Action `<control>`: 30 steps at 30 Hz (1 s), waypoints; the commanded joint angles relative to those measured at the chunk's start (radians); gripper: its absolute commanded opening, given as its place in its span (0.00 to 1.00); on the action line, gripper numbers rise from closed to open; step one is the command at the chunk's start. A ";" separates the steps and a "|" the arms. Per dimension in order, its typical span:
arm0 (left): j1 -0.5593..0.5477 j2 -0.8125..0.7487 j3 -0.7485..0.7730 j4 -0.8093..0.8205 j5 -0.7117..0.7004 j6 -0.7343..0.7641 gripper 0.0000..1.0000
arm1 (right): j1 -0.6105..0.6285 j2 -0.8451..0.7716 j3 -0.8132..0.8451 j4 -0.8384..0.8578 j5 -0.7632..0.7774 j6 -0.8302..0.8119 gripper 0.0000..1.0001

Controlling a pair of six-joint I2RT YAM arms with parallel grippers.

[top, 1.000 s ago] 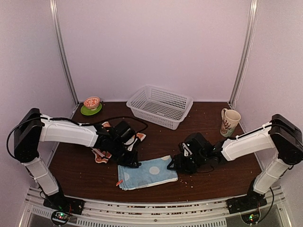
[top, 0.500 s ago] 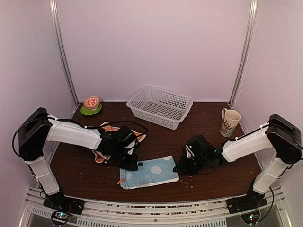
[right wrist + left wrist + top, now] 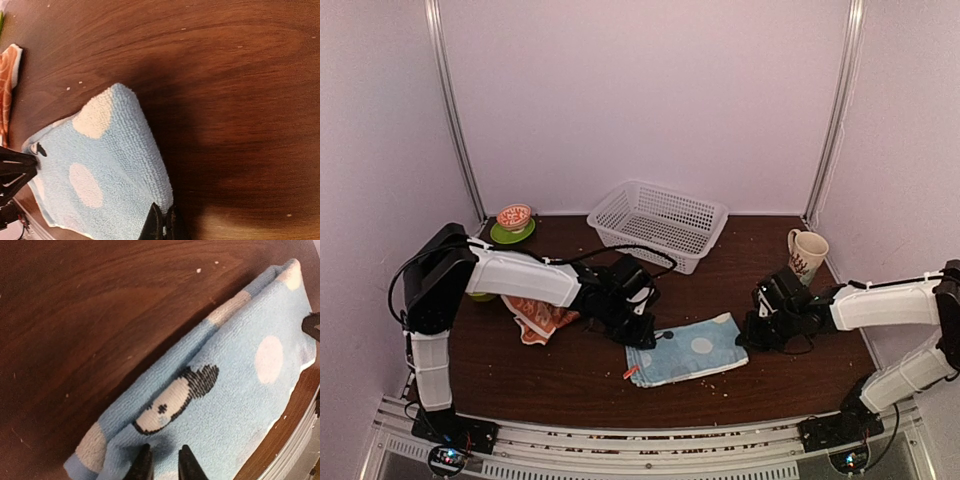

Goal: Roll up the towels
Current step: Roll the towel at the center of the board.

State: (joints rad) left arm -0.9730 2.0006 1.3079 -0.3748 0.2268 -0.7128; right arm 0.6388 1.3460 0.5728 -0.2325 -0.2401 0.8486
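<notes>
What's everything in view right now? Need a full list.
blue towel: 1, light blue with pale spots, folded flat, front centre of the table
orange towel: 1, orange-red with white pattern, crumpled, left of the blue towel
basket: 1, white plastic, back centre
mug: 1, cream with reddish print, back right
bowl: 1, orange-patterned, on the saucer, back left
saucer: 1, green, under the bowl
table: 1, dark wood
left end effector: 1, black, partly open at the blue towel's left edge
right end effector: 1, black, closed on the blue towel's right edge
</notes>
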 commanded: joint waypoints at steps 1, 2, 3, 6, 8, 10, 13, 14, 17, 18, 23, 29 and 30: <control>0.002 0.019 0.082 -0.002 0.014 0.008 0.29 | -0.011 -0.009 0.052 -0.182 0.120 -0.116 0.00; 0.002 0.015 0.089 -0.004 0.017 0.014 0.33 | -0.010 -0.006 0.062 -0.194 0.131 -0.125 0.00; 0.002 0.009 0.094 -0.008 0.021 0.017 0.36 | -0.010 -0.002 0.072 -0.204 0.140 -0.134 0.00; 0.002 -0.004 0.097 -0.011 0.039 0.029 0.42 | -0.008 0.013 0.094 -0.222 0.161 -0.153 0.00; 0.002 -0.010 0.097 -0.002 0.058 0.031 0.43 | -0.003 0.027 0.107 -0.233 0.169 -0.162 0.00; 0.002 -0.014 0.099 0.010 0.070 0.033 0.43 | 0.006 0.040 0.126 -0.247 0.179 -0.170 0.00; 0.002 -0.012 0.098 0.014 0.066 0.032 0.42 | 0.037 0.051 0.167 -0.281 0.207 -0.179 0.00; 0.002 -0.010 0.094 0.016 0.066 0.033 0.42 | 0.051 0.056 0.186 -0.301 0.216 -0.181 0.00; 0.002 -0.012 0.079 0.029 0.078 0.028 0.41 | 0.089 0.075 0.233 -0.337 0.234 -0.180 0.00; 0.002 -0.016 0.074 0.034 0.080 0.028 0.40 | 0.100 0.081 0.243 -0.345 0.239 -0.178 0.00; 0.003 -0.018 0.047 0.051 0.083 0.029 0.38 | 0.148 0.121 0.286 -0.347 0.246 -0.159 0.00; 0.005 -0.026 0.019 0.058 0.089 0.030 0.37 | 0.186 0.191 0.310 -0.335 0.246 -0.162 0.00; 0.006 -0.029 0.014 0.059 0.089 0.030 0.37 | 0.194 0.200 0.317 -0.335 0.246 -0.165 0.00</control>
State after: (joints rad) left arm -0.9741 2.0178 1.3437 -0.3576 0.3000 -0.6964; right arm 0.8082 1.5143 0.8593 -0.5545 -0.0219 0.6834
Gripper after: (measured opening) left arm 0.368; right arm 0.026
